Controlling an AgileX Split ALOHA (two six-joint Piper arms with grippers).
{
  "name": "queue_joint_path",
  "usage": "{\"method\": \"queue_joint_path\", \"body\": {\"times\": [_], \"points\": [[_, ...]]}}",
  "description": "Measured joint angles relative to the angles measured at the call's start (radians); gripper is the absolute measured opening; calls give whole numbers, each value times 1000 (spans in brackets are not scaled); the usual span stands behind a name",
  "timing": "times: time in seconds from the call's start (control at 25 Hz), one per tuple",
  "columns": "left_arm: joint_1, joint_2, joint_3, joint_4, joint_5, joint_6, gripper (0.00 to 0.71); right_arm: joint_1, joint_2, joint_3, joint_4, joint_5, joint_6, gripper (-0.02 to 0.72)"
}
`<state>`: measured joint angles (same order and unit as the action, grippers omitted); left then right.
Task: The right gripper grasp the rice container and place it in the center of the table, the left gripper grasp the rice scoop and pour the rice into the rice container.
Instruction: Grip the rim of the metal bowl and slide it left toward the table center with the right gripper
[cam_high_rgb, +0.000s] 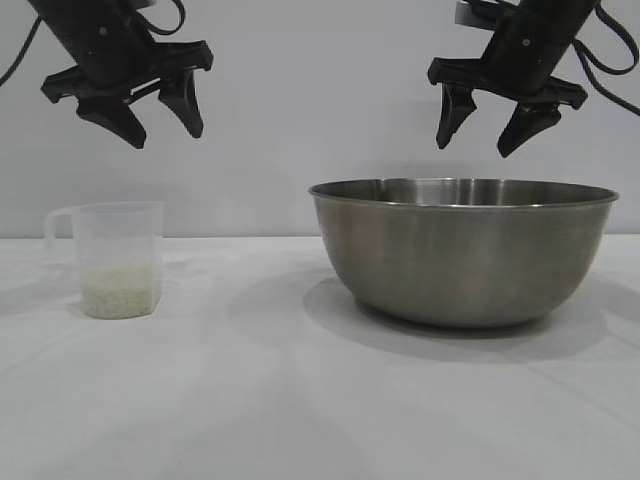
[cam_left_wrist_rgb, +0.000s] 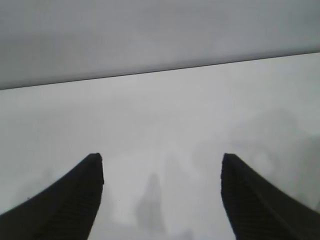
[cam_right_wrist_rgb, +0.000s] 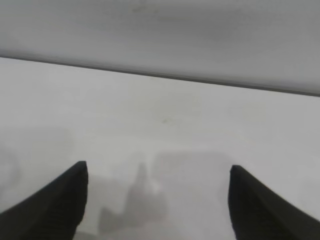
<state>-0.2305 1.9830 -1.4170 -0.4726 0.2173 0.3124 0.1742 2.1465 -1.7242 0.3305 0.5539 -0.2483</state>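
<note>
The rice container (cam_high_rgb: 463, 250), a big steel bowl, stands on the white table (cam_high_rgb: 300, 400) right of centre. At the left stands the rice scoop (cam_high_rgb: 117, 258), a small clear cup whose handle points left, with a pale layer of rice (cam_high_rgb: 121, 293) in its bottom. My left gripper (cam_high_rgb: 162, 125) hangs open high above the scoop, holding nothing. High above the bowl's right half, my right gripper (cam_high_rgb: 484, 138) is open too. The left wrist view shows open fingers (cam_left_wrist_rgb: 75, 200) over bare table; the right wrist view shows the same, fingers (cam_right_wrist_rgb: 55, 205) apart.
A plain grey wall (cam_high_rgb: 320, 120) closes the back of the table. White table surface lies between the scoop and the bowl and along the front.
</note>
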Motion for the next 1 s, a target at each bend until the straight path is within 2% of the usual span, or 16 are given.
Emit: {"method": "queue_joint_path", "body": {"times": [0.6,0.76,1.0], "points": [[0,0,0,0,0,0,421,0,-8,0,0,2,-5,503],[0,0,0,0,0,0,421,0,-28,0,-41,72,-27,503],[0,0,0,19,0,0,421,0,-125,0,-149,270,-29,503]]}}
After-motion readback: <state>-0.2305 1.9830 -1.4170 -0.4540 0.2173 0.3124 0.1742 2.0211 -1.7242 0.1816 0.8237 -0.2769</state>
